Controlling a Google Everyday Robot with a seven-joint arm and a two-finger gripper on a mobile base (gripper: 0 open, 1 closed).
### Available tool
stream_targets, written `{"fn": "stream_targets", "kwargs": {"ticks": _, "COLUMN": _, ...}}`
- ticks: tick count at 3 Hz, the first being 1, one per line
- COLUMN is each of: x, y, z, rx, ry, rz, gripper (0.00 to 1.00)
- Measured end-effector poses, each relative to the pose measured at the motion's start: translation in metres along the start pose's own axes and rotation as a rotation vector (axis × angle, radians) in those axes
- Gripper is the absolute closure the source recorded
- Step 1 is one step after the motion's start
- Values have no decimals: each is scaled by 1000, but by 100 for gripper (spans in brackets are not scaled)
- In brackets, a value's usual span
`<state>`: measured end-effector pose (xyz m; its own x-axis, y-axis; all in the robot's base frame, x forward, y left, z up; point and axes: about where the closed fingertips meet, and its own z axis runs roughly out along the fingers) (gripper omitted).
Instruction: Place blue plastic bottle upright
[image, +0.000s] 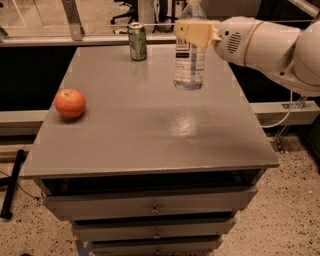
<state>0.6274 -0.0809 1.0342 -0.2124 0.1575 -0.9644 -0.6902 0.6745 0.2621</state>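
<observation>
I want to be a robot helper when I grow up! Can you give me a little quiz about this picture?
1. True or false: the tool grips the blue plastic bottle by its upper part, holding it upright over the table.
2. What stands at the table's far edge? A) a mug B) the green can C) a banana
3. Fill in: the red apple sits near the picture's ___ side of the table.
Key: 1 true; 2 B; 3 left.
</observation>
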Motion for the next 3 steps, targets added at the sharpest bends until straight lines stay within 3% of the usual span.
{"fn": "stream_targets", "kwargs": {"ticks": 1, "x": 17, "y": 10, "z": 20, "rx": -93, "ry": -12, "rz": -172, "gripper": 100}}
{"fn": "stream_targets", "kwargs": {"ticks": 2, "x": 37, "y": 12, "z": 30, "rx": -132, "ry": -27, "rz": -340, "gripper": 100}}
{"fn": "stream_targets", "kwargs": {"ticks": 3, "x": 57, "y": 7, "z": 33, "rx": -141, "ry": -81, "rz": -448, "gripper": 100}}
